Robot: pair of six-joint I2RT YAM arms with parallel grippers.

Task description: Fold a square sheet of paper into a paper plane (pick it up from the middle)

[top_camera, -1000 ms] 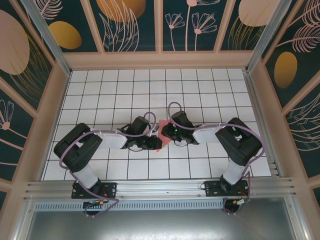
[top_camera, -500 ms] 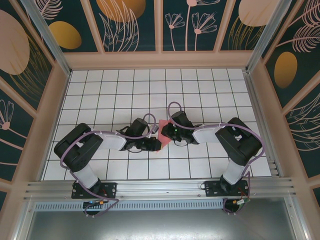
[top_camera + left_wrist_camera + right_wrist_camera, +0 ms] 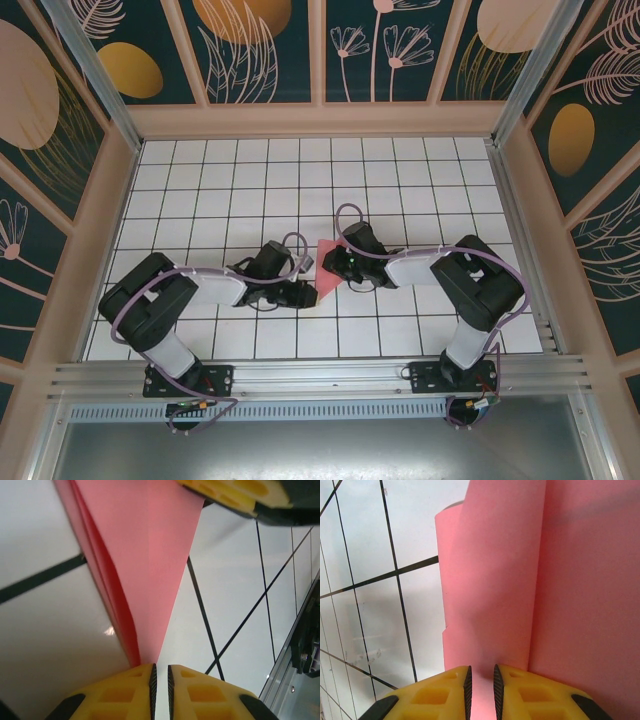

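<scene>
Where the left gripper point(image 3: 160, 669) shows in its own wrist view, its two yellow fingers stand nearly together with a small but clear gap between them. The narrow end of the pink paper point(image 3: 150, 570) runs down to the left finger's tip, beside that gap, and is not pinched. From there the paper widens away from the camera as a long wedge. Several layers are stacked along its left edge, with a darker red shade beneath them. Whether the wedge rests on the tiles or is lifted off them cannot be judged. At the far end of the wedge, top right of that view, a yellow finger point(image 3: 235, 492) of the opposite arm sits at the paper's corner.

Right gripper point(image 3: 481, 682): the fingers are likewise close together, with pink paper filling the gap between them, but it is not gripped. Beyond the fingertips the paper spreads as two overlapping panels with a straight fold line between them. There is a rounded, curled edge at the upper left.

Seen from overhead, both grippers meet near the middle of the white tiled table point(image 3: 200, 180), slightly toward the near edge. The left gripper lies at the lower left end of the paper and the right gripper at its upper right. The pink shows between and around them as a slim slanted shape, and its upper end is a small triangle beside the right wrist. Both arms reach inward from their bases at the aluminium rail point(image 3: 320, 372). Dark patterned panels point(image 3: 260, 50) wall the cell on three sides.
</scene>
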